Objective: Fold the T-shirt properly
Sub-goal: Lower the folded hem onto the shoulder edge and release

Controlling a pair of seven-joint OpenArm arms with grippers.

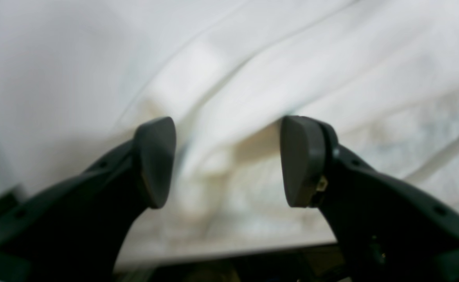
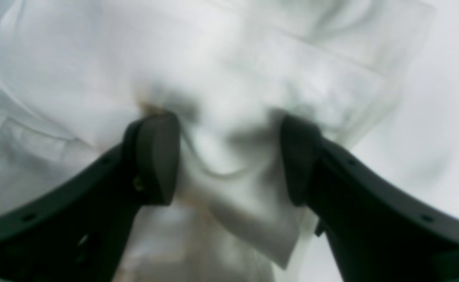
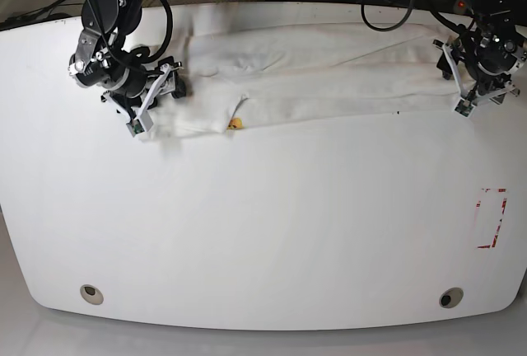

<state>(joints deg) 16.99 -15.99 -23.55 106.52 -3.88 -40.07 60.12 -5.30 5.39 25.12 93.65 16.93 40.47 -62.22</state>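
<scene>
The white T-shirt [image 3: 313,72] lies as a long folded strip across the far side of the table. A small orange bit of print [image 3: 235,123] peeks out at its front edge. My right gripper [image 3: 156,96] is at the strip's left end. It is open in the right wrist view [image 2: 229,160], with wrinkled white cloth [image 2: 233,78] bunched between the fingers. My left gripper [image 3: 471,84] is at the strip's right end. It is open in the left wrist view [image 1: 229,162], with a fold of cloth [image 1: 252,90] between the pads.
The white table [image 3: 263,224] has a red marking [image 3: 492,217] near its right edge and two round holes [image 3: 92,293] [image 3: 450,297] near the front. Black cables [image 3: 387,10] run behind the table's far edge.
</scene>
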